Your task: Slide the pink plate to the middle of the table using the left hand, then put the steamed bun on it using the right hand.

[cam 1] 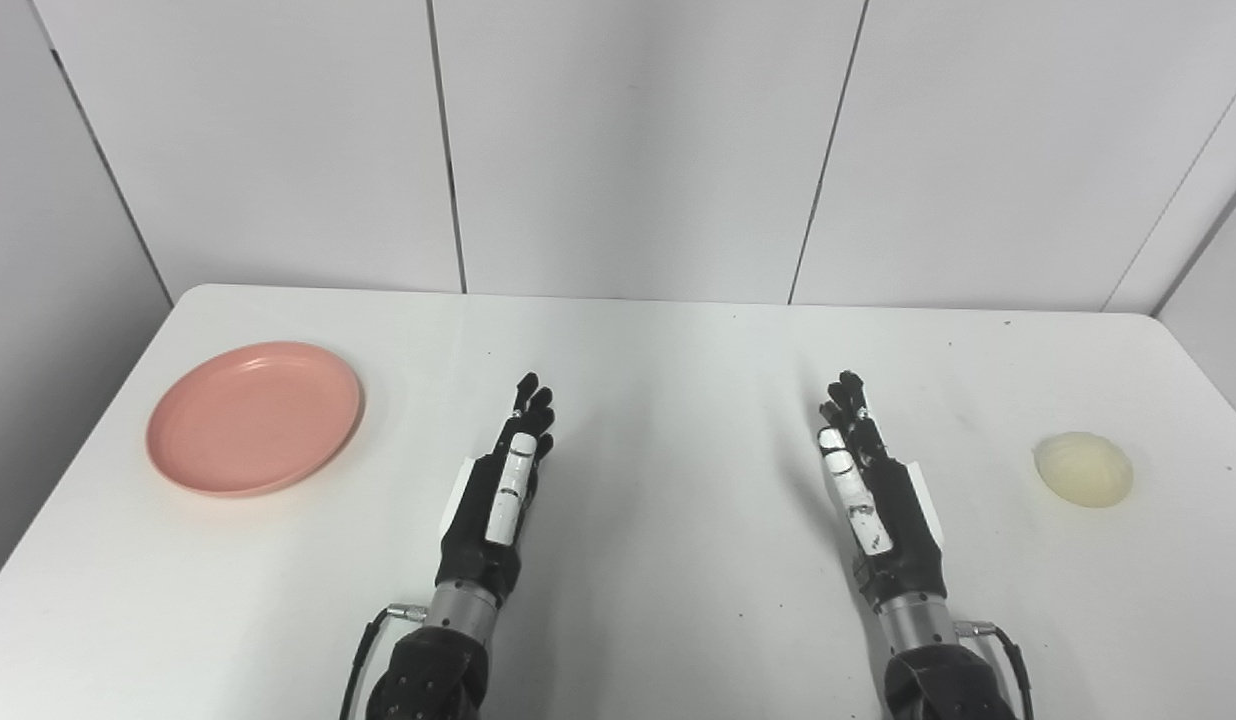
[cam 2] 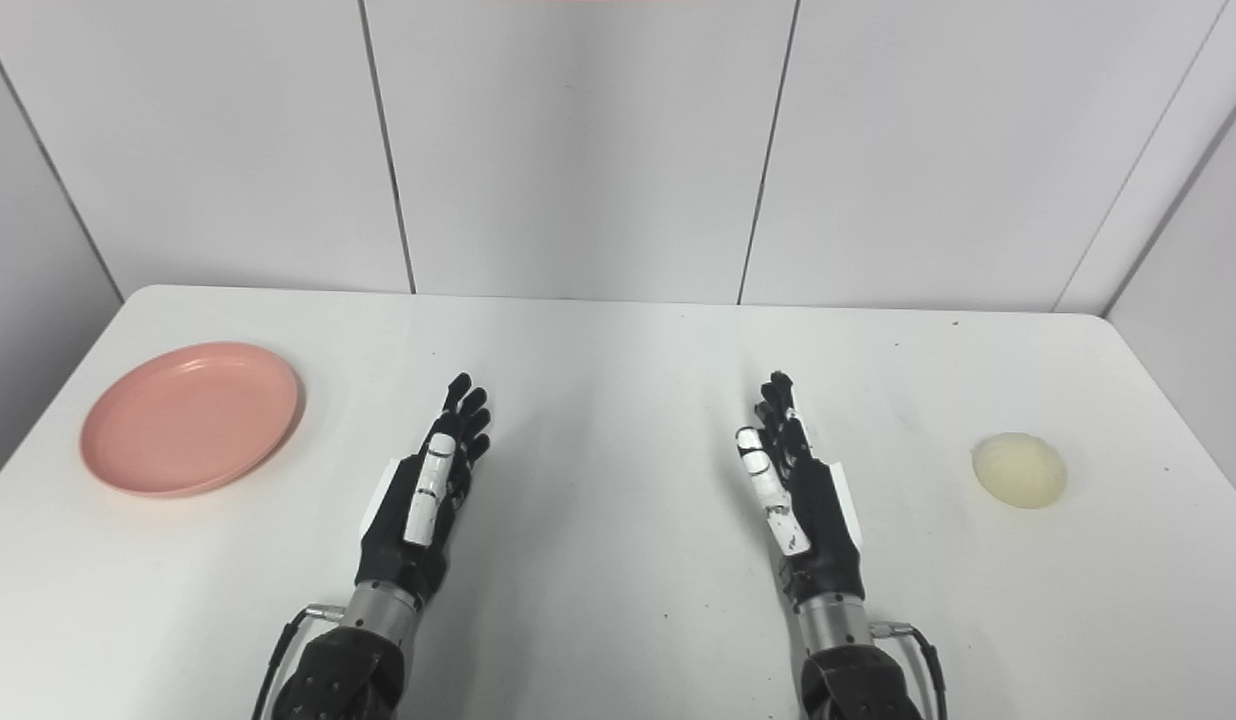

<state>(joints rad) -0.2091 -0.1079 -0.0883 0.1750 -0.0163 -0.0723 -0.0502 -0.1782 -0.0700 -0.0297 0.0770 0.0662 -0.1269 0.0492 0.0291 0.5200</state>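
Both views alike: left hand (cam 1: 506, 478) and right hand (cam 1: 871, 480) empty, fingers extended (pink plate (cam 1: 254, 417), steamed bun (cam 1: 1083, 469) untouched).

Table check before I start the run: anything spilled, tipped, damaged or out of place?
Nothing stands out. The pink plate sits flat and empty at the table's left, the steamed bun intact at the right. Only small dark specks mark the tabletop. Left robot hand and right robot hand are open, holding nothing.
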